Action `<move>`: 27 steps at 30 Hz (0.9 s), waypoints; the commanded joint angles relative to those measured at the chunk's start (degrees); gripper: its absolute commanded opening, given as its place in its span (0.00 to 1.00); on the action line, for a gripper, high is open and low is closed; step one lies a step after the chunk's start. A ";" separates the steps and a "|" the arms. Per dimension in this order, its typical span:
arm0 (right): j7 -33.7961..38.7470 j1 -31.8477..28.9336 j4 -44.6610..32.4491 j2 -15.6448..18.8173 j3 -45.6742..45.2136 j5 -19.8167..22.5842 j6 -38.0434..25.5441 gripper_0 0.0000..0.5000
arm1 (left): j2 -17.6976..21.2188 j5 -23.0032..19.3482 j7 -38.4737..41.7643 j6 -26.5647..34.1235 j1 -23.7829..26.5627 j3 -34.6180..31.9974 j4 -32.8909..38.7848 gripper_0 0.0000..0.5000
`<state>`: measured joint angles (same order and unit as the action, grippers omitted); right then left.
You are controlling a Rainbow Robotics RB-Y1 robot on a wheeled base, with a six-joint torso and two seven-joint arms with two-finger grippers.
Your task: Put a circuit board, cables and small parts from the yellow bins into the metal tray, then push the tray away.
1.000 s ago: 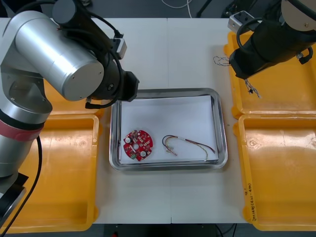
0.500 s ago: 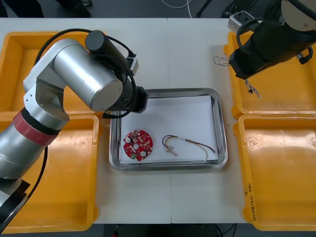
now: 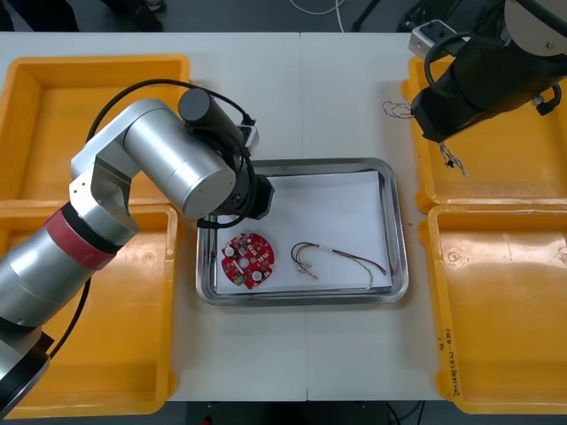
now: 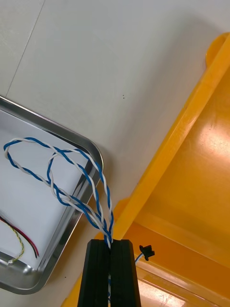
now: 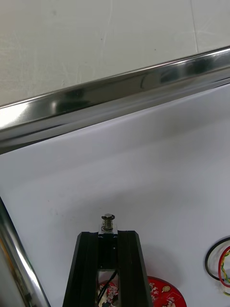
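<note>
Surface: a light counter (image 3: 301,88), seen steeply from above. Four yellow bins (image 3: 106,336) stand on it, two at each side.

The left arm (image 3: 168,168) reaches in from the near left bin and ends over the far left corner of the metal tray (image 3: 301,164). The right arm (image 3: 487,71) hangs over the inner edge of the far right bin.

The metal tray sits between the bins, white inside with a shiny rim. In its near left part lies one round red circuit board (image 3: 248,260). A red and yellow cable (image 3: 341,258) lies just beside the board, toward the tray's right, not touching it.

Right claw (image 4: 110,244): fingers closed tight on a twisted blue and white cable (image 4: 72,192). The cable's loops hang over the counter beyond the tray's corner, and the claw itself is above the bin rim beside the tray.

Left claw (image 5: 108,235): fingers nearly together, pinching a small metal part (image 5: 108,221) that sticks out past the tips. It is above the tray's white floor, near the far rim and just beyond the circuit board
</note>
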<state>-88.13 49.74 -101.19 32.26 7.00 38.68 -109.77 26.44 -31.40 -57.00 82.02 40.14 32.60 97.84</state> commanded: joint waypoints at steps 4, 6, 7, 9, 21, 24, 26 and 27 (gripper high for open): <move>-0.64 0.01 -1.64 1.41 -1.38 0.08 -0.23 0.00 | 0.45 -0.50 -2.15 -1.24 -0.24 1.85 -0.98 0.00; -0.64 -0.08 -1.64 1.49 -1.38 0.08 -0.23 0.00 | 0.45 -0.50 -2.33 -1.42 -0.24 1.85 -1.25 0.00; -0.64 0.01 -1.64 1.41 -1.38 0.08 -0.23 0.00 | 0.36 -0.41 -2.33 -1.60 -0.24 2.03 -1.51 0.00; -0.64 0.01 -1.64 1.41 -1.38 0.08 -0.23 0.00 | 0.45 -0.41 -2.42 -1.86 -0.24 1.94 -1.86 0.00; -0.55 0.01 -1.64 1.32 -1.47 0.16 -0.23 0.00 | 0.45 -0.76 -2.42 -3.27 -0.33 1.94 -2.83 1.00; -0.55 0.01 -1.56 1.32 -1.47 0.34 -0.23 0.00 | 0.45 -0.68 -2.42 -3.53 -0.33 1.94 -2.92 1.00; -0.64 -0.08 -1.56 1.23 -1.38 0.34 -0.23 0.00 | 0.45 -0.76 -2.33 -3.62 -0.33 1.94 -2.92 1.00; -0.55 0.01 -1.64 1.32 -1.38 0.34 -0.23 0.00 | 0.45 -0.68 -2.24 -3.62 -0.33 1.94 -2.83 1.00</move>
<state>-88.13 49.72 -101.19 32.26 7.00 38.72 -109.77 26.45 -31.64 -57.00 79.20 40.06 33.60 94.58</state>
